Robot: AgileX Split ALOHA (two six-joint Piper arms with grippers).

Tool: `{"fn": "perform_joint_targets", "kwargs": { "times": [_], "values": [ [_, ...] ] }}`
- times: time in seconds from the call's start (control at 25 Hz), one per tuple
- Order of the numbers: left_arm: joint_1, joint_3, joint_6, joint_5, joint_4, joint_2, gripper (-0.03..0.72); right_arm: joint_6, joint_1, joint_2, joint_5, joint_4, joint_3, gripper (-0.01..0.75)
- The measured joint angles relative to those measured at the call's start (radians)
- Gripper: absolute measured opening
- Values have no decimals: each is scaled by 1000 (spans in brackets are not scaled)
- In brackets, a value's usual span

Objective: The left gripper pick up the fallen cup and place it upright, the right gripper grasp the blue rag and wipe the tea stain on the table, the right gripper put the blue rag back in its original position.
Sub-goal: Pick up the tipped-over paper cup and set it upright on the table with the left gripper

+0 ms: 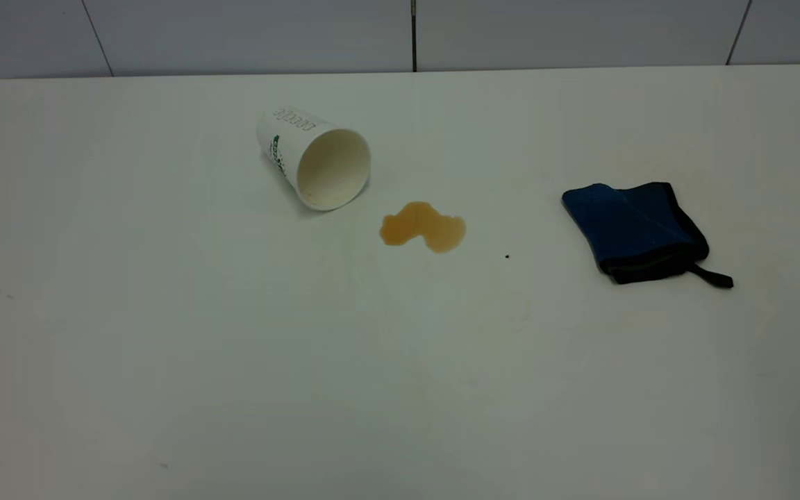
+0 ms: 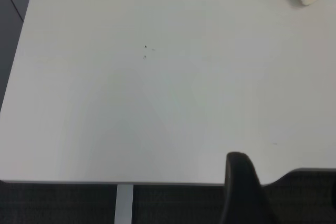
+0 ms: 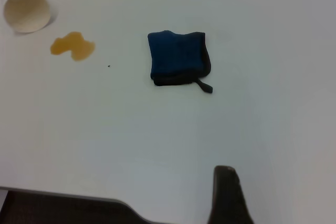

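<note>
A: What does the outside camera see?
B: The cup (image 1: 317, 163) lies on its side on the table (image 1: 233, 361). The tea stain (image 1: 422, 226) sits just beside its mouth. The blue rag (image 1: 632, 231) lies far to the right.

A: And the wrist cameras?
B: Each shows one dark finger, left gripper (image 2: 242, 190) and right gripper (image 3: 227, 195), both holding nothing. I cannot tell how wide they are

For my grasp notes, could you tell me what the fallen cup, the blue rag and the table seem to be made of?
The cup looks like paper: matte white wall with printed lettering, thin rim, cream inside. The blue rag looks like soft woven cloth: it lies folded, with black edging and a loop strap. The table seems smooth laminate or plastic, faintly glossy; the tea stain sits pooled on it, not soaked in.
</note>
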State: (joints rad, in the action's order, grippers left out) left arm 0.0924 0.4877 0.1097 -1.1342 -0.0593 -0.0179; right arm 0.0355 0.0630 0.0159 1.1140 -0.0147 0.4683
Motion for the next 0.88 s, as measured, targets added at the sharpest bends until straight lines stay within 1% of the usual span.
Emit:
{"fn": "perform_joint_targets", "kwargs": {
  "times": [0.32,0.44,0.56,0.72,0.88],
  "values": [
    [0,0,-2,8,0,16,442,0,0,0,0,0,0,545],
    [0,14,-7,46,17,94,442,0,0,0,0,0,0,545],
    [0,38,-55,153,27,218,450,0,0,0,0,0,0,545],
    [0,79,-150,351,59,453,494,0,0,0,0,0,0,545],
    [0,146,-298,506,149,714,529,0,0,0,0,0,0,545]
  ]
}}
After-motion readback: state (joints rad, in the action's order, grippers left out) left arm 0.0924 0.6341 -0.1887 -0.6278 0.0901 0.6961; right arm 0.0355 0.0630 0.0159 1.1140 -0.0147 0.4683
